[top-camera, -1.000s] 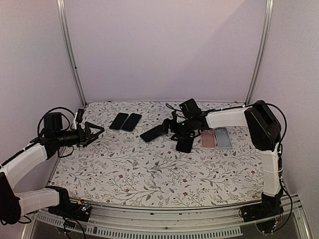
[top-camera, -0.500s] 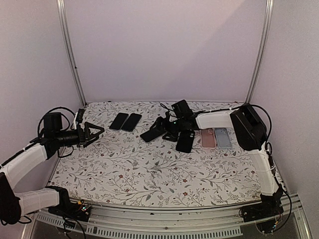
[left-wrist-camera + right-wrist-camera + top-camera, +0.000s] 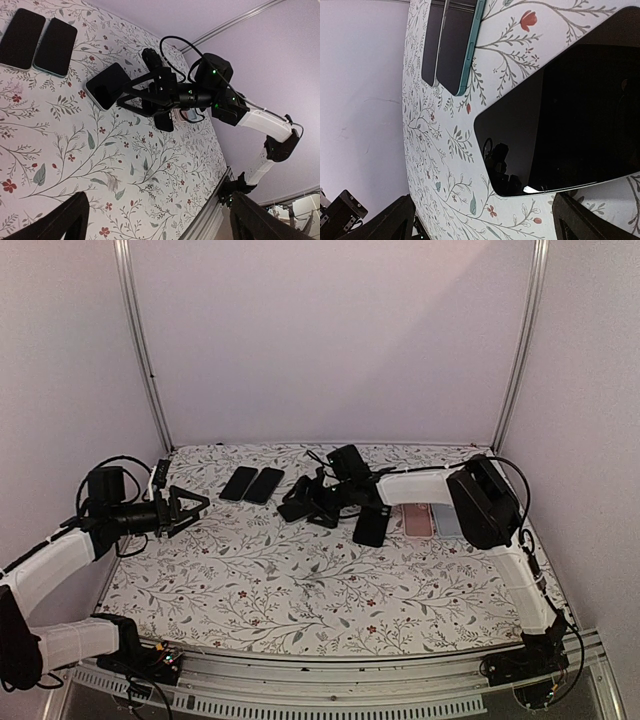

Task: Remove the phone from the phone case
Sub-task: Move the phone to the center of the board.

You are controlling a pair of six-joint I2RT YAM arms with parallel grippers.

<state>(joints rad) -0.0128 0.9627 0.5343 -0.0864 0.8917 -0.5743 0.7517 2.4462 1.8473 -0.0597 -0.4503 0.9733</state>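
Note:
The phone in its pale-rimmed case (image 3: 290, 510) lies screen up on the floral cloth at the back middle. It also shows in the left wrist view (image 3: 106, 86) and fills the right wrist view (image 3: 580, 115). My right gripper (image 3: 303, 502) reaches left across the table and hovers low right over it, jaws wide open with a finger on each side (image 3: 485, 222). Nothing is held. My left gripper (image 3: 190, 505) is open and empty, in the air at the left side, well apart from the phone (image 3: 157, 225).
Two dark phones (image 3: 239, 483) (image 3: 264, 485) lie side by side at the back left, one teal-edged (image 3: 462, 45). A black case or phone (image 3: 371, 525), a pink case (image 3: 418, 520) and a grey-blue case (image 3: 447, 520) lie to the right under the right arm.
My right gripper has swung left along the back of the table and now sits over the cased phone, which has shifted slightly left. The left arm has not moved.

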